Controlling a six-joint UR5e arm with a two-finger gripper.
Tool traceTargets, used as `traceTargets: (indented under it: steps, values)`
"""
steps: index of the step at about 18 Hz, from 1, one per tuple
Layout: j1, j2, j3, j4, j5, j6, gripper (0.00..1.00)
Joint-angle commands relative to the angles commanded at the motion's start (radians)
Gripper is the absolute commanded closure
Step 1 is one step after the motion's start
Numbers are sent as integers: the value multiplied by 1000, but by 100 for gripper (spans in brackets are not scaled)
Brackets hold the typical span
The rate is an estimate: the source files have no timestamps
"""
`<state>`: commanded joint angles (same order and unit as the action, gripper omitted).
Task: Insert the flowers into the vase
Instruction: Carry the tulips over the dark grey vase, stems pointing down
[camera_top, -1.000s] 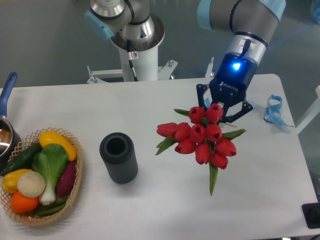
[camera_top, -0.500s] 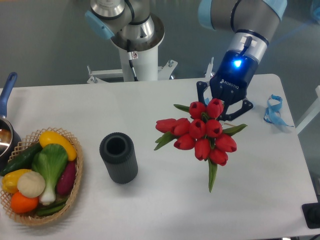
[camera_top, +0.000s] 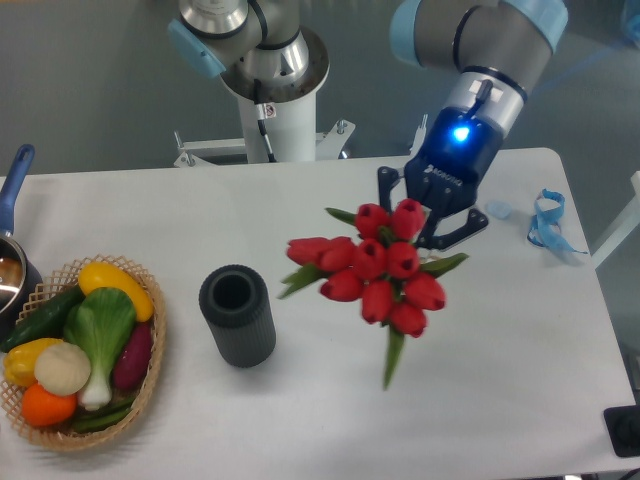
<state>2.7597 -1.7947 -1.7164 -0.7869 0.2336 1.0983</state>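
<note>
Ten-odd red flowers (camera_top: 372, 275) bunched below gripper (camera_top: 428, 212), hiding fingertips

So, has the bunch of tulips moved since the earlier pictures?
Yes. The flowers, held by the gripper, have shifted left, toward the vase, which has stayed in place. The gap between them is now narrower.

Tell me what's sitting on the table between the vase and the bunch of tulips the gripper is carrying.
Nothing. In the camera view, only bare white table lies between the vase and the flowers held by the gripper.
</note>
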Motion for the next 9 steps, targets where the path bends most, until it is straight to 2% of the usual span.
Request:
traceTargets:
  steps: [3, 9]
  values:
    - [-49, 0, -12, -2, -92, 3, 76]
    - [-140, 11, -58, 0, -170, 31, 76]
